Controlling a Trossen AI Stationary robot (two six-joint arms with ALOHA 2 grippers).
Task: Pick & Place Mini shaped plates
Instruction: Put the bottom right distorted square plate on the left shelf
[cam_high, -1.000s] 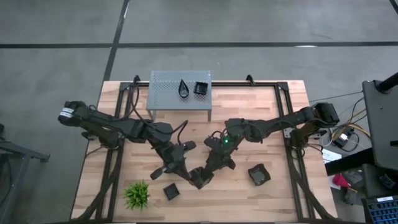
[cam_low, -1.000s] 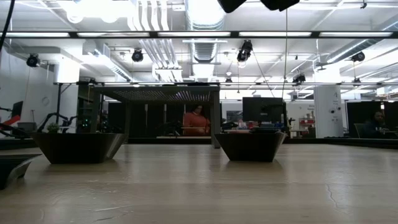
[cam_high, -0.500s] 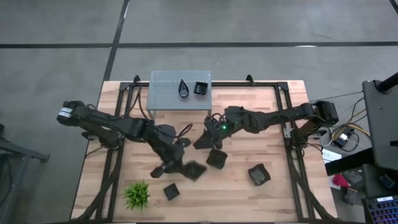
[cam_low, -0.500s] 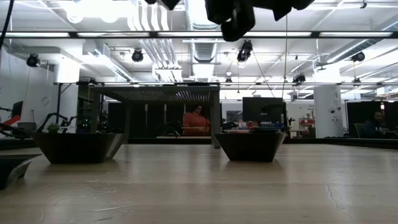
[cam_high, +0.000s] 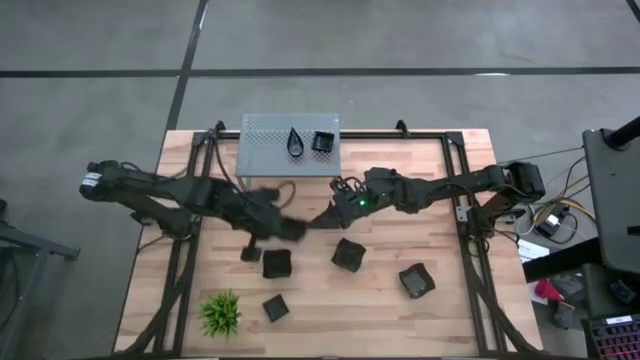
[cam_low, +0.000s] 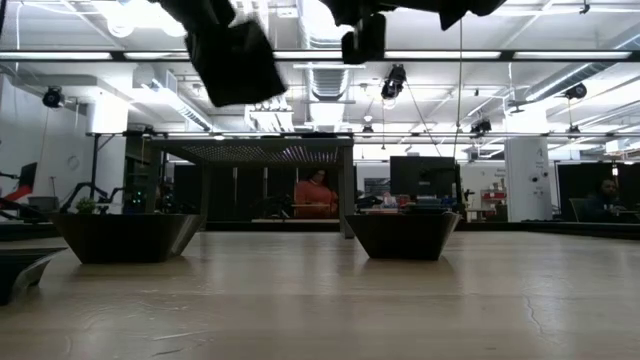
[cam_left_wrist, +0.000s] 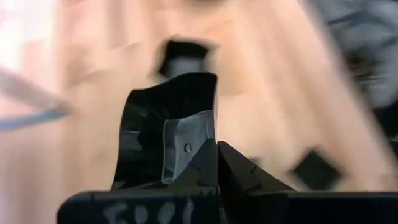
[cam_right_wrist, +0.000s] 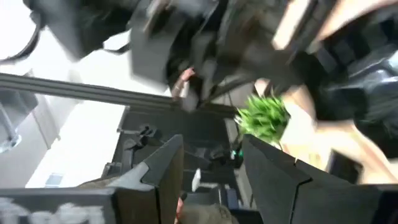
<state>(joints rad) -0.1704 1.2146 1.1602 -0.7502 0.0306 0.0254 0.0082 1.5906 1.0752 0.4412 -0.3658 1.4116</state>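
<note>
My left gripper (cam_left_wrist: 214, 152) is clamped on a square plate (cam_left_wrist: 168, 134) — the grey shelf (cam_high: 265, 150) lies just beyond; right gripper (cam_right_wrist: 211, 168) open, empty.

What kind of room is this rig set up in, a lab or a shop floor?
Most likely a large open lab or workshop. The low view shows exposed ceiling ducts and strip lights, with monitors and a person at benches behind. From above, the wooden table stands on bare concrete.
</note>
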